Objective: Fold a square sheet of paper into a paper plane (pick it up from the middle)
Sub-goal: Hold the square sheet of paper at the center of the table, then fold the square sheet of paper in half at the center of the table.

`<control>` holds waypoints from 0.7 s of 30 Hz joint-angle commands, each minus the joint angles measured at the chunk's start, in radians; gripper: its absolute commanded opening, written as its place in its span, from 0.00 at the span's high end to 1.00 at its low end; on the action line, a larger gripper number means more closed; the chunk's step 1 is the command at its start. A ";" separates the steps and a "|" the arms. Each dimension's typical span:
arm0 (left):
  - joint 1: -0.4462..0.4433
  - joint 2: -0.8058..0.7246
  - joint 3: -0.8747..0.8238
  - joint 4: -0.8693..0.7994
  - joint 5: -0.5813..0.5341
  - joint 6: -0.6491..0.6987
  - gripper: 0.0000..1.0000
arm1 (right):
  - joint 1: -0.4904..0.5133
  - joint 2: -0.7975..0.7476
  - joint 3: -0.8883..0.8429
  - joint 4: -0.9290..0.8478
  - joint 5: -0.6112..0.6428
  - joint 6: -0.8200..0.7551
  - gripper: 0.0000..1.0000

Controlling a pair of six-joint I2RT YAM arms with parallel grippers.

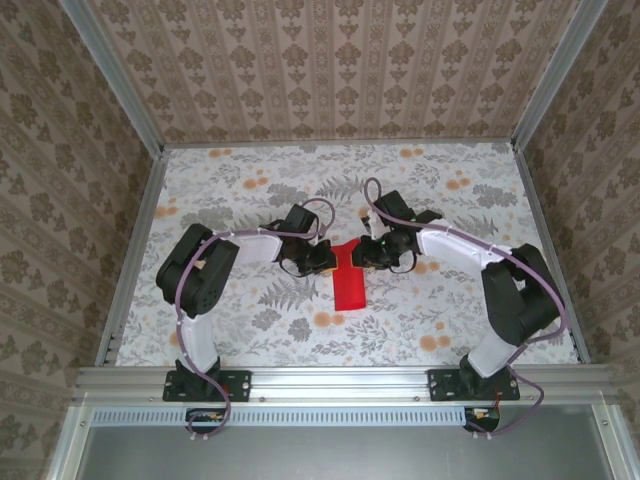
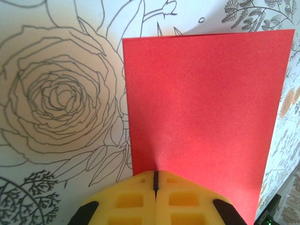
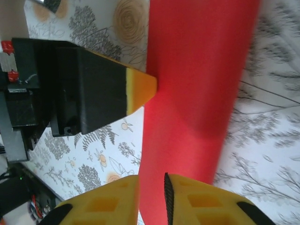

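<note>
On my top feed, the two arm bases sit bolted to the metal rail (image 1: 340, 380) at the near edge, and both arms bend inward over the flower-printed table (image 1: 230, 190). The left tool (image 1: 322, 258) and the right tool (image 1: 365, 255) face each other near the middle of the table. The red sheet of paper (image 1: 350, 285) lies between them as a narrow rectangle, its long side running away from me and its near end reaching past both tools towards the rail.

On the left wrist feed, the yellow fingers (image 2: 126, 199) are pressed together with only a dark seam between them. The paper's near edge runs in at that seam, so I read this tool as pinched on the sheet.

On the right wrist feed, the right tool's fingers (image 3: 201, 201) stand a narrow gap apart with red paper filling it, still closing on the sheet. Further along, the left tool's tip meets the opposite edge of the paper.

Beyond the table, patterned wallpaper panels (image 1: 330, 60) close the far side.
</note>
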State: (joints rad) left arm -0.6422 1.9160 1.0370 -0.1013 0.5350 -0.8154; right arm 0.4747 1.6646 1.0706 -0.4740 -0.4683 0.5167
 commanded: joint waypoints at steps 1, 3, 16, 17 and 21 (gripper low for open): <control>-0.007 0.075 -0.040 -0.177 -0.116 0.018 1.00 | 0.007 0.062 0.009 0.063 -0.076 0.042 0.81; -0.008 0.077 -0.037 -0.188 -0.123 0.019 1.00 | 0.006 0.090 0.013 0.082 -0.083 0.041 0.83; -0.011 0.100 -0.007 -0.255 -0.164 0.035 1.00 | -0.002 0.241 0.092 0.066 -0.051 0.047 0.87; -0.011 0.100 -0.007 -0.264 -0.171 0.035 1.00 | -0.004 0.245 0.093 0.057 -0.042 0.044 0.87; -0.011 0.109 -0.008 -0.283 -0.193 0.032 1.00 | -0.019 0.254 0.074 0.047 -0.027 0.033 0.87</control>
State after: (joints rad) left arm -0.6495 1.9301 1.0828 -0.1768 0.5087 -0.8074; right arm 0.4706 1.8980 1.1381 -0.3927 -0.5247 0.5533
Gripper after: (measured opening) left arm 0.043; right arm 0.130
